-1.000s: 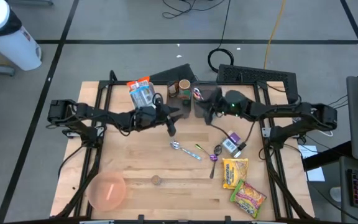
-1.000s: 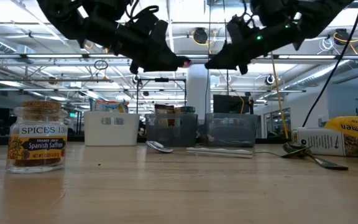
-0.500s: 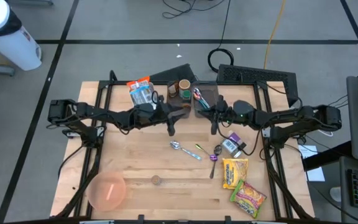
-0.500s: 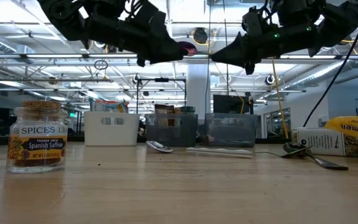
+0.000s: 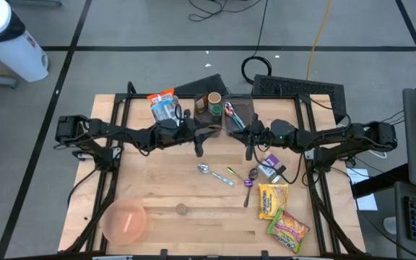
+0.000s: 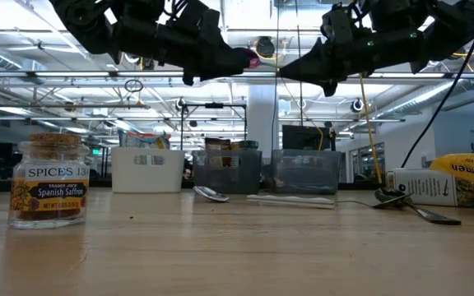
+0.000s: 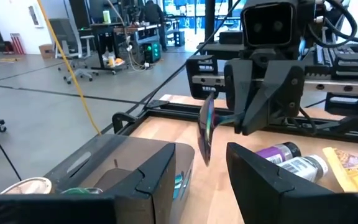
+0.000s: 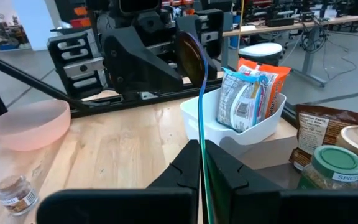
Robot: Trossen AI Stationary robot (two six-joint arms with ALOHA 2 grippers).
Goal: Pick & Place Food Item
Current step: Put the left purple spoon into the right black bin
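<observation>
My right gripper is raised above the table's middle, shut on a thin iridescent spoon. The spoon's purple bowl points at my left gripper, which faces it at the same height. My left gripper is open and empty, and the spoon stands just beyond its fingertips. Food lies on the table: two ramen packs, a spice jar and two small bottles. My right gripper pinches the spoon's handle between its two fingers. The fingers come about level from the table's right side and lie along the handle. The spoon is lifted clear, on edge, its bowl sticking out past the fingertips toward the left gripper.
A pink bowl stands near the front left. A white bin with snack packets, jars and a dark utensil bin line the far edge. Three spoons lie on the table's middle. The near middle is bare wood.
My right gripper has come away from over the utensil bin, toward the table's near edge, and has kept its height with the spoon. My left gripper has risen and tipped up a little, keeping its place over the table.
</observation>
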